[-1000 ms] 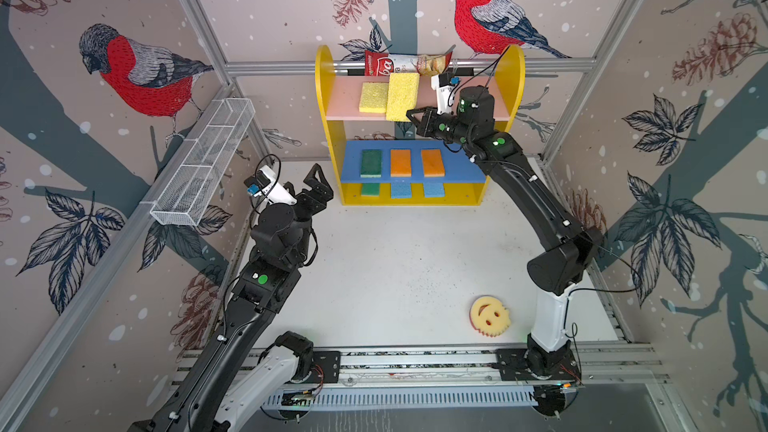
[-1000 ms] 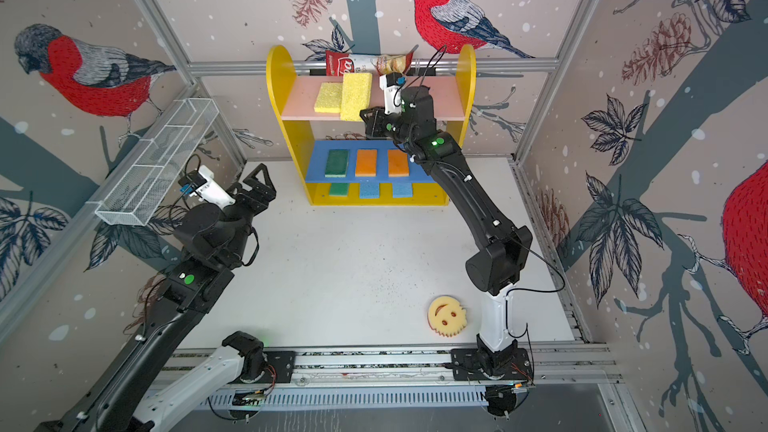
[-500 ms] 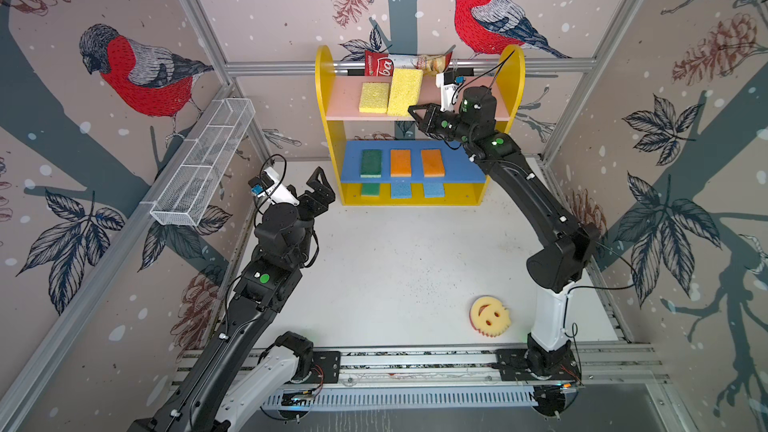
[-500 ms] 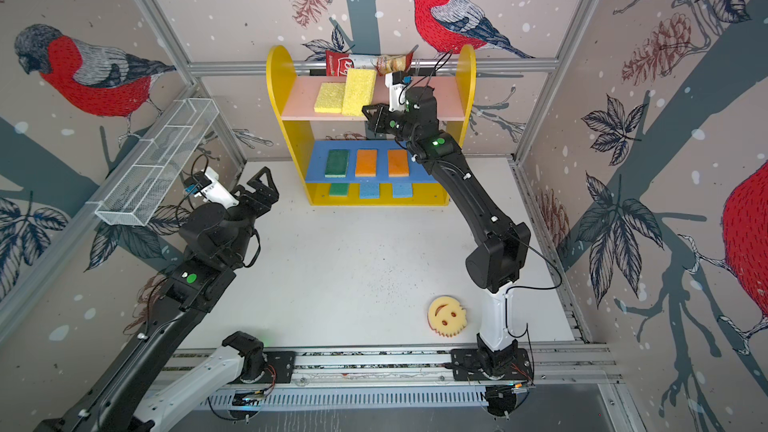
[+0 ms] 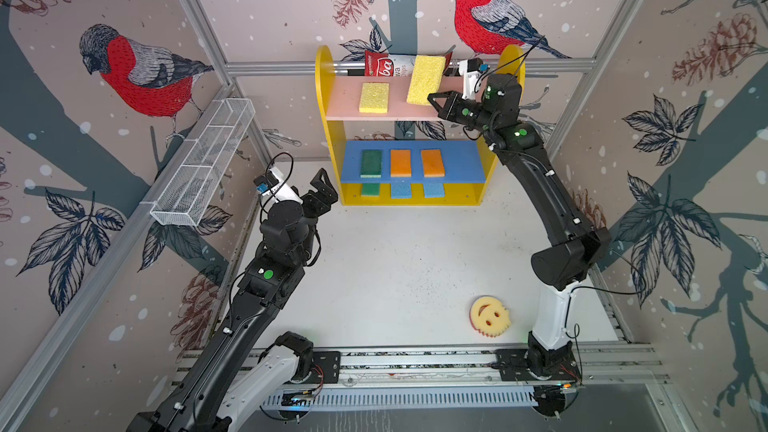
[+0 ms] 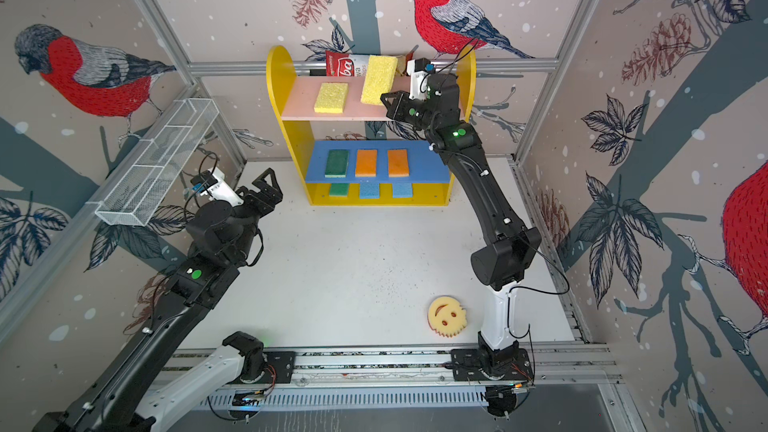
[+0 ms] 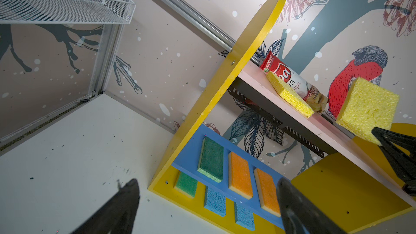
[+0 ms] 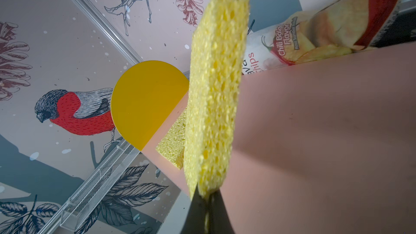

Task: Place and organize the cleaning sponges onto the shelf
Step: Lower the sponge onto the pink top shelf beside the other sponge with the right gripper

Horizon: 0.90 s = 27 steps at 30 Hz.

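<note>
**Right gripper (image 5: 433,98) clamped on the edge of one yellow sponge (image 5: 425,76), tilted above the shelf's (image 5: 328,118) pink top board.**
Nine sponges:
- the held one
- second yellow sponge (image 5: 374,97), flat on that board
- one green sponge (image 5: 371,162) and two orange sponges (image 5: 400,162) on the blue board
- lower green sponge (image 5: 370,189) and two blue sponges (image 5: 401,189) on the base
- one smiley sponge (image 5: 490,316) on the table (image 5: 395,251)

Left gripper (image 5: 327,189) gapes wide, empty. One bag (image 8: 315,34) reads "Chili", "Flavor".

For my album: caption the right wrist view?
Right hand pinching a porous yellow rectangular sponge above the shelf's pink top board.
</note>
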Motion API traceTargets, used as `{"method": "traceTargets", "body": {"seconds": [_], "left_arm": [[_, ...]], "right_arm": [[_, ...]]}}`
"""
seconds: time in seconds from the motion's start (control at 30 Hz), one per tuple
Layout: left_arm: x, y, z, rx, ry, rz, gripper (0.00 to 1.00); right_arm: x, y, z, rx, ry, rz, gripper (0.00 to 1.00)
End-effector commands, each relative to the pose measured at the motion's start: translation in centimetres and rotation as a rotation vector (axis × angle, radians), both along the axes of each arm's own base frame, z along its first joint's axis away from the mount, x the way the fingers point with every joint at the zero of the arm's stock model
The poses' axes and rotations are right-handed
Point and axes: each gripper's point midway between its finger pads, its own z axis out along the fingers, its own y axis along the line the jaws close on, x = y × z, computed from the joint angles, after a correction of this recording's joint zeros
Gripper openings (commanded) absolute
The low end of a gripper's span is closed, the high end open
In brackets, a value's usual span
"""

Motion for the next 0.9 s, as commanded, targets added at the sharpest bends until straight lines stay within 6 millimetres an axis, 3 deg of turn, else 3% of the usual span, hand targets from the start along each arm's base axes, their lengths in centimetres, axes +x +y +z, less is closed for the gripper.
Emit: {"method": "traceTargets", "body": {"seconds": [0.0,0.17,0.5,0.87], "left_arm": [[0.1,-0.1,0.5,-0.011,-0.015,-0.003,0.93],[0.3,-0.1,0.2,-0.016,-0.006,-0.002,0.93],[0.7,-0.6,-0.2,-0.025,0.007,-0.019,0.93],[0.8,-0.6,-0.5,-0.023,0.015,-0.017,0.93]], "right_arm": [[-0.5,0.1,-0.8,0.004,0.059,0.069,0.00],[-1.1,0.3,-0.8,0.015,0.077,0.125,0.00],[-0.4,1.6,-3.1,0.004,0.136,0.145,0.05],[1.1,0.5,-3.4,0.003,0.137,0.069,0.31]]}}
